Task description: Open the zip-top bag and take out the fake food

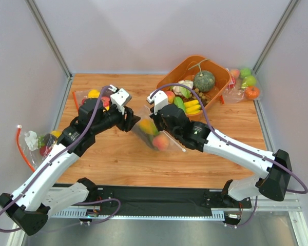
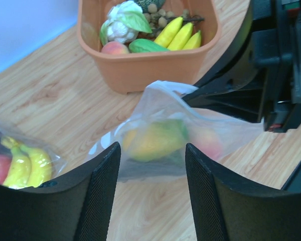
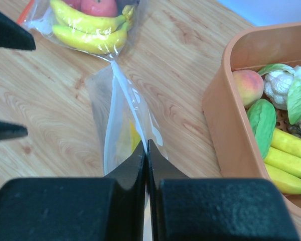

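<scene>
Pinching the zip-top bag (image 3: 115, 115) midway between the worktop's (image 1: 118, 164) side edges, the right jaws are clenched. The left jaws gape, released.

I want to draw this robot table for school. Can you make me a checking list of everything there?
Surface: wooden table, no spills seen.
Job's things: dotted zip-top bag mid-table, mango and peach inside.
Clutter: orange basket holding pumpkin and bananas; three other fruit bags near the edges.
Pincers: right pincer shut on the bag's edge; left pincer open, facing the bag.
Cables: purple cable along each arm.
Surroundings: grey walls, metal frame.
</scene>
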Motion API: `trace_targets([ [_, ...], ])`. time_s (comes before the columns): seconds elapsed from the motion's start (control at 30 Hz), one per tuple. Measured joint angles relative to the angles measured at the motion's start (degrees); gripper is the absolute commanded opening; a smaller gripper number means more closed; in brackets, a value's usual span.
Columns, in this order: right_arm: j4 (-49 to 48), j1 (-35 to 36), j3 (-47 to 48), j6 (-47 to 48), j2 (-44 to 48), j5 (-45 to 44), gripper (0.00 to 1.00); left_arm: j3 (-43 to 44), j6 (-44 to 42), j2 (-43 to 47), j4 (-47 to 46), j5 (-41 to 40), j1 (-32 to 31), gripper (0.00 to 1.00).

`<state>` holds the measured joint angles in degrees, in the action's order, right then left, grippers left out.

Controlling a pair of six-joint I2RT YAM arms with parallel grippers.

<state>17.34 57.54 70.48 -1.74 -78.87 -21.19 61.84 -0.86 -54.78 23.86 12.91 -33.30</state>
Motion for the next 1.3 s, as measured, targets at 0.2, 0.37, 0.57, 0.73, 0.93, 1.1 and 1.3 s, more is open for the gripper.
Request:
trace_targets([
  [0.2, 0.0, -0.1, 1.2, -1.4, -0.8, -0.8, 0.00, 0.0, 4.9, -3.3, -2.8, 5.9, 0.0, 0.68],
  [0.37, 0.0, -0.1, 1.2, -2.3, -0.8, -0.7, 0.00, 0.0, 9.4, -7.5, -3.7, 8.7, 0.0, 0.70],
  [0.57, 0.0, -0.1, 1.1, -3.5, -0.8, 0.6, 0.00, 0.0, 13.7, -9.4, -5.4, 10.4, 0.5, 0.71],
  [0.73, -0.1, -0.1, 0.8, -4.3, -0.8, 1.4, 0.00, -0.4, 16.3, -9.5, -7.4, 11.2, 1.9, 0.71],
  [0.93, -0.5, 0.1, 0.3, -4.5, -0.7, 2.3, 0.00, -0.7, 18.0, -9.9, -8.0, 11.2, 2.4, 0.71],
  [1.1, -0.9, 0.2, -0.3, -4.5, -0.4, 2.6, 0.00, -0.7, 18.5, -10.8, -7.9, 10.9, 2.4, 0.70],
  [1.3, -0.9, 0.2, -0.4, -4.5, -0.1, 2.8, 0.00, -0.7, 18.6, -11.2, -6.6, 9.2, 2.4, 0.68],
])
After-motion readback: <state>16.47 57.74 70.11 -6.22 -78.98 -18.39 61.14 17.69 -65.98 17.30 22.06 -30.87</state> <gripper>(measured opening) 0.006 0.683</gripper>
